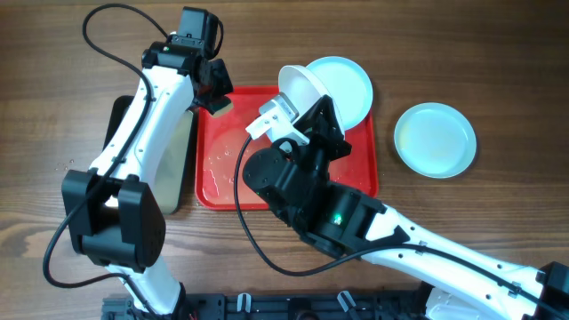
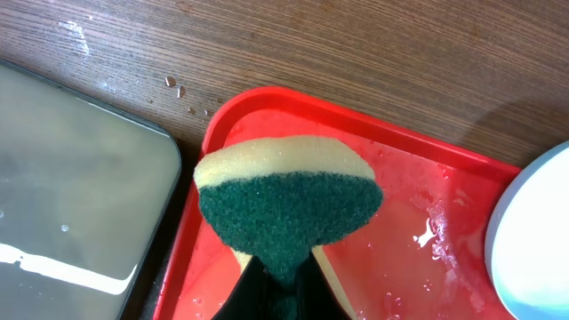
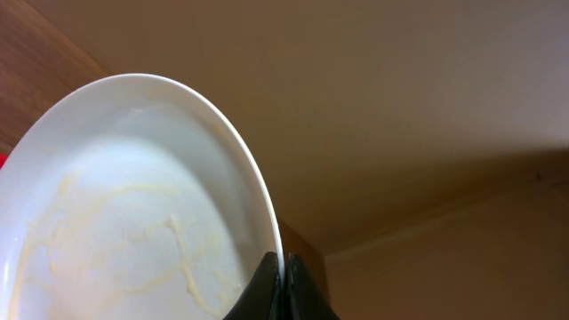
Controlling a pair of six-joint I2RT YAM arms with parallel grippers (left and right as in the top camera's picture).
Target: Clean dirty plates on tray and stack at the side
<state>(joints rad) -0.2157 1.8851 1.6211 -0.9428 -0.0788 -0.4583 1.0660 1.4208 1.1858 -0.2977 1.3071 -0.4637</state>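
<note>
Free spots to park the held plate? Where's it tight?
Bare wood above and right of the lone plate, and left of the black tray. The red tray is bare but wet along its left side. Tight, tray's top edge: sponge in left gripper, tilted plate in right gripper, a flat plate.

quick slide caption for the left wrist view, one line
Left gripper pinching a yellow-and-green scrubbing sponge at the wet corner of the large red plastic tray, black tray alongside.

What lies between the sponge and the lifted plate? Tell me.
Only bare, wet red tray, seen overhead between sponge and plate.
</note>
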